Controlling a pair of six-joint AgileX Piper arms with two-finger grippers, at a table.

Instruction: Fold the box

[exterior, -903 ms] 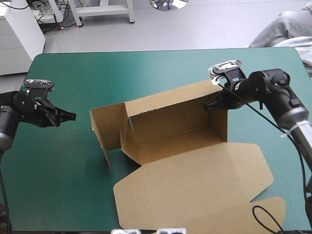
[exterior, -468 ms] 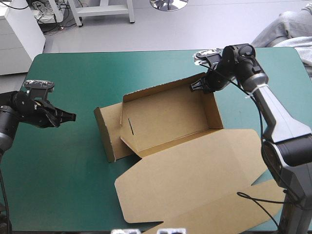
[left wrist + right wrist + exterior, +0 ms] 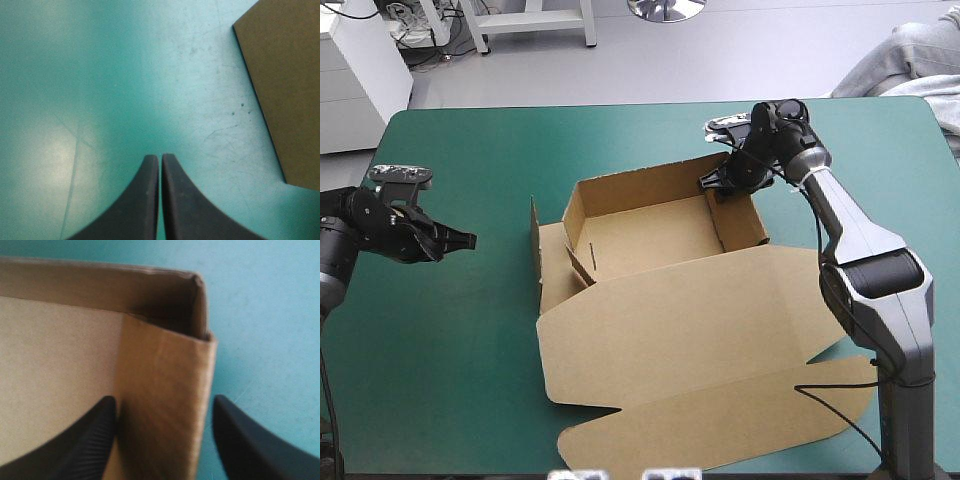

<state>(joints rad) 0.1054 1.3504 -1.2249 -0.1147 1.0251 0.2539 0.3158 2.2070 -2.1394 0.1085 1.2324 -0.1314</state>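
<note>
You have one brown box (image 3: 680, 330) on the counter (image 3: 450, 350), lying about mid-counter on the teal-green cover. It is an open tray with its lid spread flat from the tray toward 6 o'clock. One loose side flap (image 3: 534, 235) stands upright at the tray's 9 o'clock end.

You have two hands in view. Your left hand (image 3: 470, 240) hovers over bare cover at 9 o'clock from the box, well apart from it. Its two black fingers are pressed together in a point with nothing between them (image 3: 160, 157). From its wrist camera, one brown edge of the box (image 3: 285, 85) shows ahead and off to one side.

Your right hand (image 3: 706, 184) is at the tray's 1 o'clock corner. Its two fingers stand wide apart (image 3: 162, 400) and straddle the end wall there, one inside the tray and one outside over the cover. Whether either finger touches the board cannot be told.
</note>
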